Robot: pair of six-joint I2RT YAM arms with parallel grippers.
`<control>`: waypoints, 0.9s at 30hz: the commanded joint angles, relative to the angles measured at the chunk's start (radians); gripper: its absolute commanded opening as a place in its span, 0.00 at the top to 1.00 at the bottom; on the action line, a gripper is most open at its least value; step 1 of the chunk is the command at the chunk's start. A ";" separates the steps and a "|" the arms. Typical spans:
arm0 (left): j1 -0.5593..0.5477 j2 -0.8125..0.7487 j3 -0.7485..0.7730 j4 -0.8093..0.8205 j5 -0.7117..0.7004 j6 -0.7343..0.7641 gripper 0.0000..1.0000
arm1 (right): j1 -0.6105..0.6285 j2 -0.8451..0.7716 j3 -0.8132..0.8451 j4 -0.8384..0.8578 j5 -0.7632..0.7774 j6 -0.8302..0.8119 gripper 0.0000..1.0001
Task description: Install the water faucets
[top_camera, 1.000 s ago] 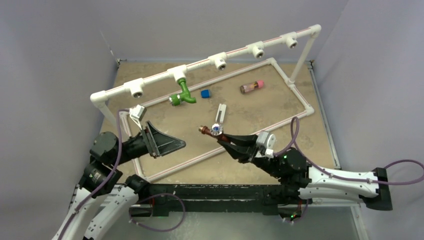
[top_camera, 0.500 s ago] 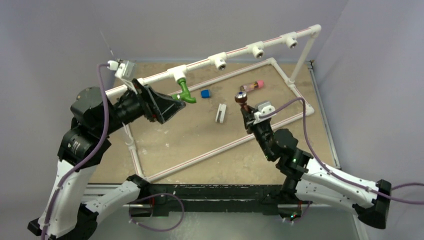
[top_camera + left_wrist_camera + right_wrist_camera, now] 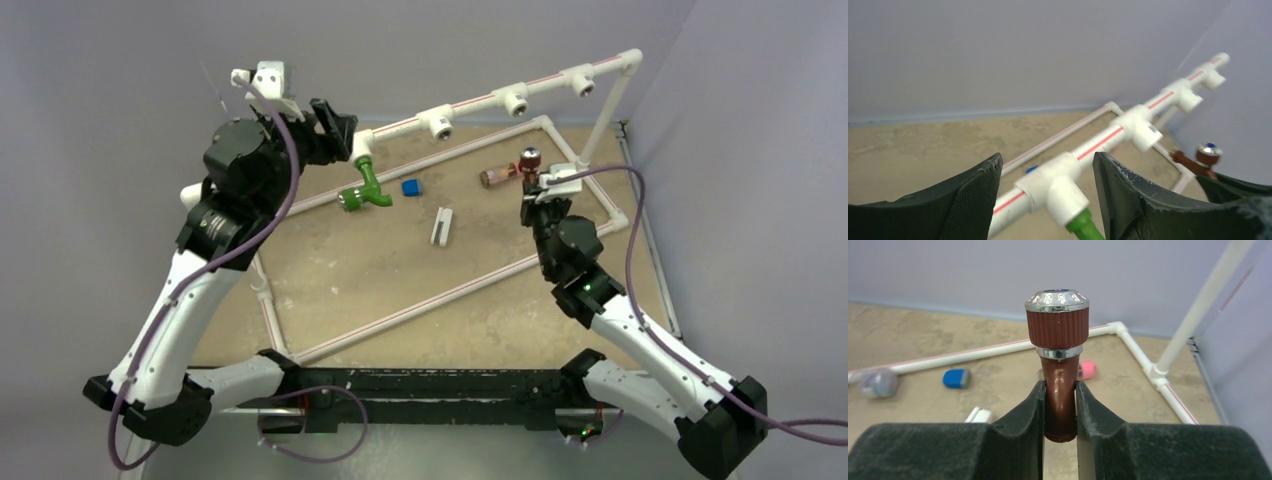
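Enclosing tan tabletop (image 3: 400, 285): lilac walls (image 3: 450, 50); green faucet (image 3: 366, 190) hanging.

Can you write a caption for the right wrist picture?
The right gripper clamps the chrome-capped reddish-brown faucet upright in its jaws, white pipes behind.

In the left wrist view the green faucet (image 3: 1083, 227) is cut off by the picture's lower edge; only its top stub is shown. In the right wrist view the lower end of the reddish-brown faucet (image 3: 1059, 375) is visible between the fingers of the right pincer (image 3: 1059, 387), the pink-capped cylinder (image 3: 1087, 370) is largely covered by that faucet, and a blurred greyish object (image 3: 878, 382) cannot be identified.
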 commanded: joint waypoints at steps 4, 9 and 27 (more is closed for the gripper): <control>0.001 0.118 0.025 0.238 -0.236 0.127 0.35 | -0.206 -0.024 0.035 0.166 -0.124 0.091 1.00; 0.003 0.173 -0.012 0.373 -0.349 0.173 0.35 | -0.363 -0.013 0.024 0.258 -0.244 0.142 1.00; 0.257 0.454 0.113 0.394 -0.166 0.091 0.37 | -0.719 0.120 0.048 0.451 -0.581 0.260 1.00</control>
